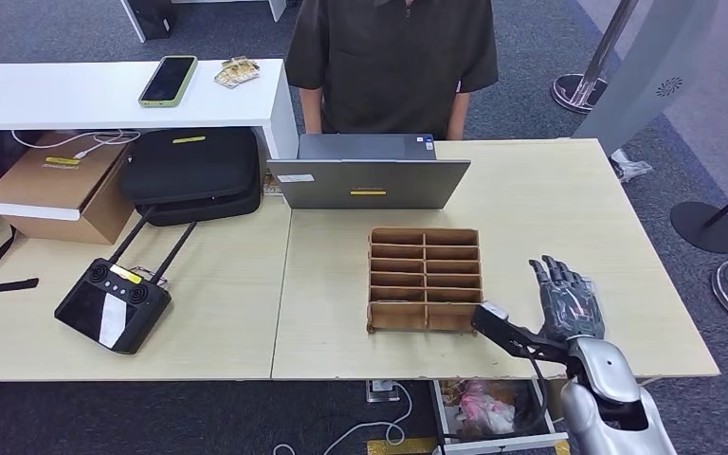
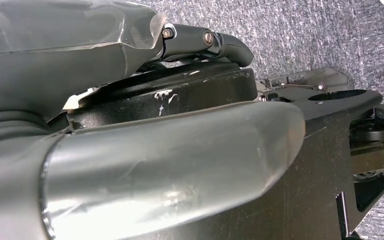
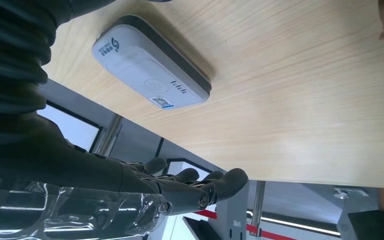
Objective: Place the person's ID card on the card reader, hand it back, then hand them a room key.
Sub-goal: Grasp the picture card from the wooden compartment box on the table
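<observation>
At the far left of the head view a cardboard box [image 1: 52, 185] sits on the light wooden worktop [image 1: 569, 204], with a black soft case [image 1: 192, 173] just beside it. In front of them, near the worktop's front edge, lies a black handheld controller [image 1: 112, 303] with two antennas angled toward the case. On the white counter [image 1: 76, 95] behind, a phone in a green case [image 1: 168, 80] lies flat, and a small crumpled yellowish item [image 1: 236, 71] rests near it. At the middle a grey laptop [image 1: 368, 173] stands open with its lid's back toward the robot, and a person in a dark shirt [image 1: 393, 57] stands right behind it. In front of the laptop is a brown cardboard divider tray [image 1: 425, 278] with many small compartments; what they hold cannot be made out.

The left hand [image 2: 145, 150] shows in the left wrist view over grey carpet, and I cannot tell how its fingers lie. To the right of the tray, the right hand [image 1: 566, 299] hovers above the worktop with fingers spread, holding nothing. The right wrist view shows the grey card reader [image 3: 152, 70] lying flat on the worktop, with no card on it, near the spread dark fingers [image 3: 220, 182].
</observation>
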### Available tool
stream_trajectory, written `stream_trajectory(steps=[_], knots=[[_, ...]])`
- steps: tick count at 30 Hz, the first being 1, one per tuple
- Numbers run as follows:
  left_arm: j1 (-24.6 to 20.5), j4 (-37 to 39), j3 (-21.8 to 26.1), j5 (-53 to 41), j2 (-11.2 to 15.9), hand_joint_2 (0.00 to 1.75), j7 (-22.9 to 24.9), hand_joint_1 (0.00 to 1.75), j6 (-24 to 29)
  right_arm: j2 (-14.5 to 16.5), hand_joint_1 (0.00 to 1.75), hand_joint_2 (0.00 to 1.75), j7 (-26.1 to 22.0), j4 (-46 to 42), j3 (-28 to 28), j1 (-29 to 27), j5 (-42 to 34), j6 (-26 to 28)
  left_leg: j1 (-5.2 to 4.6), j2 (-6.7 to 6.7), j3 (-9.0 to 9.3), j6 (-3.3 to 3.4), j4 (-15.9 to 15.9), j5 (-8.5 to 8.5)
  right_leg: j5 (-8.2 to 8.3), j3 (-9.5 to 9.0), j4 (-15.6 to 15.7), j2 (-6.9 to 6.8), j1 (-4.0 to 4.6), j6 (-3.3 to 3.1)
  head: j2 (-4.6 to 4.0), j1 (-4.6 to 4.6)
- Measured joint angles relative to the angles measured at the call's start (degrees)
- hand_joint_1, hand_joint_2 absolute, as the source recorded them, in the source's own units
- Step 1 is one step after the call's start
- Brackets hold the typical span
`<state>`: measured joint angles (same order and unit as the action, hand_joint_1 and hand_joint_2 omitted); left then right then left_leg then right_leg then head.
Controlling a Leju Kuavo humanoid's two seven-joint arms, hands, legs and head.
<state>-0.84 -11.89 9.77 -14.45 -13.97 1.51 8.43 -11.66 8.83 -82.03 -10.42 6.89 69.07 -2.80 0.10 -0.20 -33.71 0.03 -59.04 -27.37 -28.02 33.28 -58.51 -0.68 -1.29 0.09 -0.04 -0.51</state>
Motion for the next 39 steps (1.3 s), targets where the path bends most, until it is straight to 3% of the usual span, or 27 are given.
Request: stream_trajectory(steps=[22,28,39], knots=[[0.04,0.0,0.05,1.27,0.02,0.0,-0.15,0.0,-0.83,0.85,0.0,1.75,0.9,6.1,-0.57,2.49,1.22,0.72,-0.01,-0.01,-0.01,0.0,0.0,0.0,0.0,0.0,0.0,0.0,-0.01,0.0,0.0,0.0],[0.38,0.0,0.24,2.75,0.07,0.0,-1.58,0.0,-1.16,-0.05,0.0,1.75,2.67,-0.92,-0.91,1.87,0.96,-1.45,-0.01,-0.01,-0.01,0.0,-0.01,-0.01,0.0,0.04,0.01,0.0,-0.01,0.0,0.0,0.01],[0.42,0.0,0.24,1.9,0.07,0.0,-1.72,0.0,-1.17,-0.4,0.0,1.75,5.01,-12.87,-0.89,-4.8,2.41,-2.54,-0.01,0.0,-0.02,-0.01,0.0,-0.04,-0.02,0.04,0.01,0.01,-0.01,0.0,0.0,0.01]])
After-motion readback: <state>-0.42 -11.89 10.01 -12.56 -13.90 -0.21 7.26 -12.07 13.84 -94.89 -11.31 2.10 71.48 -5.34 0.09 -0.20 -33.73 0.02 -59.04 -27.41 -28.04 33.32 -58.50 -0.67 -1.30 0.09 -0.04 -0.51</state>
